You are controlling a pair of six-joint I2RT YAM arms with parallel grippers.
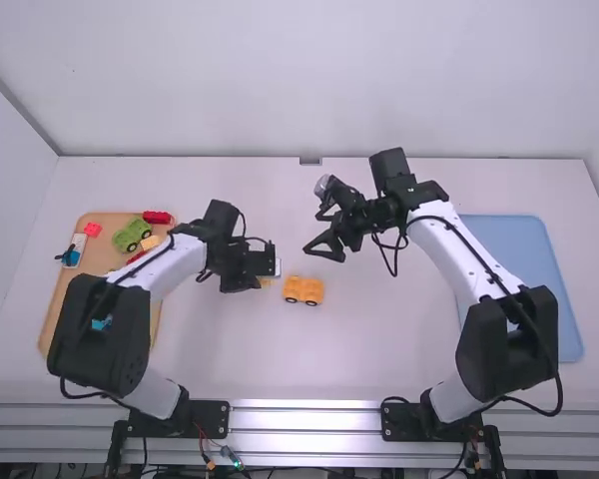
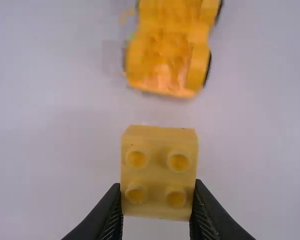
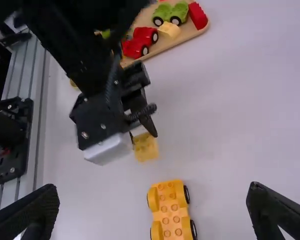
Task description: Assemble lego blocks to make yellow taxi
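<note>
Our wheeled yellow base (image 1: 303, 290) stands unheld, so pressing could roll it away. At its nine o'clock, our left gripper (image 2: 158, 192) pinches the yellow block (image 2: 159, 172); a skewed grip could miss the studs. At one o'clock, our right gripper (image 1: 324, 254) gapes, empty.

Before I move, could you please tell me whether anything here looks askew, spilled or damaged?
Nothing stands out: the orange-yellow plastic wheeled base sits upright on the white table, studs up, and the left gripper holds the pale yellow four-stud plastic block fairly squarely between its fingers.
</note>
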